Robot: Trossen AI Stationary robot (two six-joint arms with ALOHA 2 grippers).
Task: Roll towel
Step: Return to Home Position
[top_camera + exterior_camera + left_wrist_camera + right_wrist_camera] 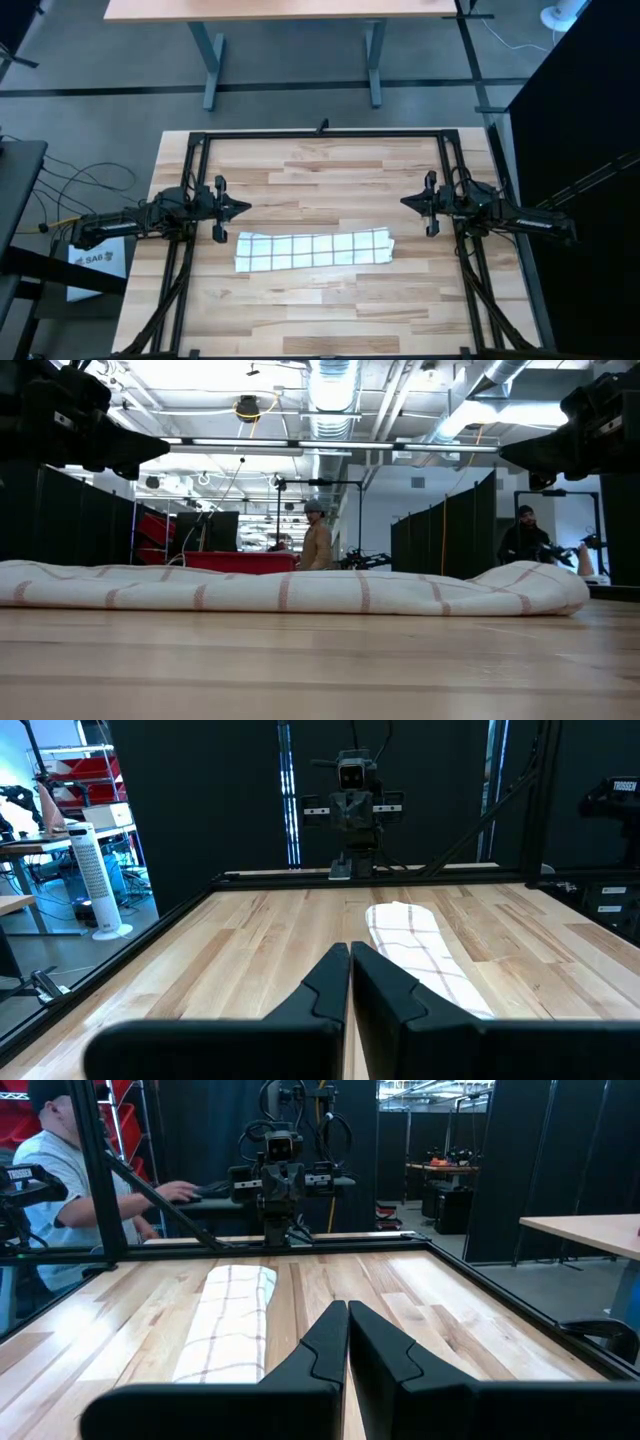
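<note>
1. One towel (313, 249): folded strip, flat on the table (330, 310), centred between its side edges, unrolled.
2. My left gripper (243, 209): fingers together, empty, parked by left edge, clear of cloth.
3. My right gripper (407, 201): same, right edge.

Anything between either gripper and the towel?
Nothing visible. The left gripper and right gripper sit shut, one near each end of the towel, with only bare table between.

"SA6" (approx.) on white sheet (97, 262), "TROSSEN" on dark equip. (617, 792)
</note>
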